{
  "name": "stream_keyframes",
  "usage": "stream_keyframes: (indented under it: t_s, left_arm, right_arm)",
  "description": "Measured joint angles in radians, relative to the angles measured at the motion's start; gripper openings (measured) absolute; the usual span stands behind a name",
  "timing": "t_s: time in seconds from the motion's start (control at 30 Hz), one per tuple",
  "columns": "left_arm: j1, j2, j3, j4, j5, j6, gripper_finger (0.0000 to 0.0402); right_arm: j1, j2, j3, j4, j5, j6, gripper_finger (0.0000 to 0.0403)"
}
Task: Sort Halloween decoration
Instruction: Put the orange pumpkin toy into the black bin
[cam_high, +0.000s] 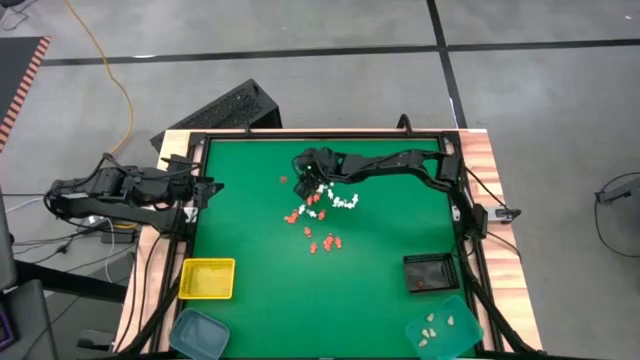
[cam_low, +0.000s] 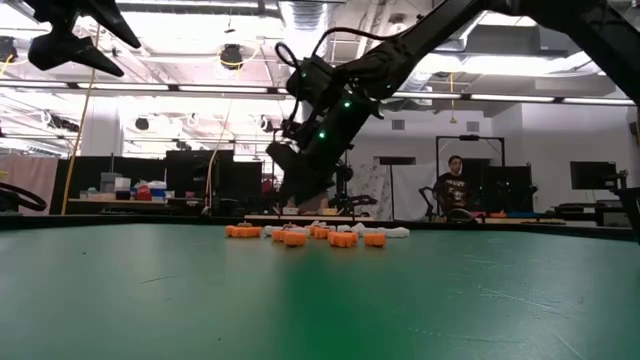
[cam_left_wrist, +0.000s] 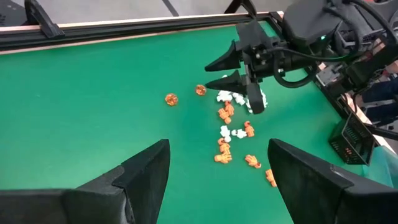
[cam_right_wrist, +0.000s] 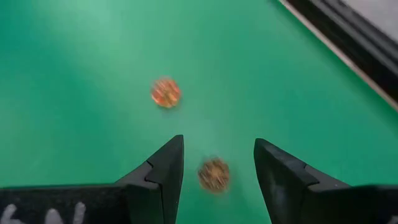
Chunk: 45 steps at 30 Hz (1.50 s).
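Many tiny orange-red and white trinkets (cam_high: 318, 212) lie in a loose cluster on the green mat; they also show in the low view (cam_low: 305, 236). Two round orange ones lie apart from it at the far side (cam_left_wrist: 171, 99). My right gripper (cam_right_wrist: 217, 152) is open, low over the mat at the cluster's far left end. Its fingers stand on either side of one round orange trinket (cam_right_wrist: 214, 174) without touching it. The other round one (cam_right_wrist: 165, 92) lies just beyond. My left gripper (cam_left_wrist: 217, 162) is open and empty at the table's left edge (cam_high: 205, 188).
A yellow tray (cam_high: 207, 278) and a teal tray (cam_high: 197, 333) stand at the near left. A black tray (cam_high: 431, 272) and a teal tray (cam_high: 445, 328) holding cream trinkets stand at the near right. A black frame (cam_high: 300, 137) borders the mat.
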<state>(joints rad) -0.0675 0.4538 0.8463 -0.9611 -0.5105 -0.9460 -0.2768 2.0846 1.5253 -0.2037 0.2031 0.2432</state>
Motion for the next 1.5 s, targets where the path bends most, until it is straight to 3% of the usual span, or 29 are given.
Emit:
stream_keyframes:
  t_s: [0.33, 0.87, 1.0, 1.33, 1.5]
  left_arm:
    - [0.0, 0.0, 0.0, 0.001, -0.002, -0.012, 0.0261]
    - [0.0, 0.0, 0.0, 0.0, -0.002, -0.034, 0.0261]
    - [0.0, 0.0, 0.0, 0.0, -0.002, -0.034, 0.0261]
    - [0.0, 0.0, 0.0, 0.0, -0.002, -0.034, 0.0261]
    - [0.0, 0.0, 0.0, 0.0, -0.002, -0.034, 0.0261]
  right_arm:
    - [-0.001, 0.0, -0.005, -0.04, 0.009, 0.17, 0.0189]
    - [0.001, 0.112, 0.043, -0.074, -0.009, 0.228, 0.0184]
    - [0.001, 0.112, 0.043, -0.096, -0.008, 0.245, 0.015]
    - [0.001, 0.112, 0.042, -0.115, -0.038, 0.284, 0.0015]
    - [0.003, 0.075, 0.038, -0.16, -0.084, 0.283, 0.0006]
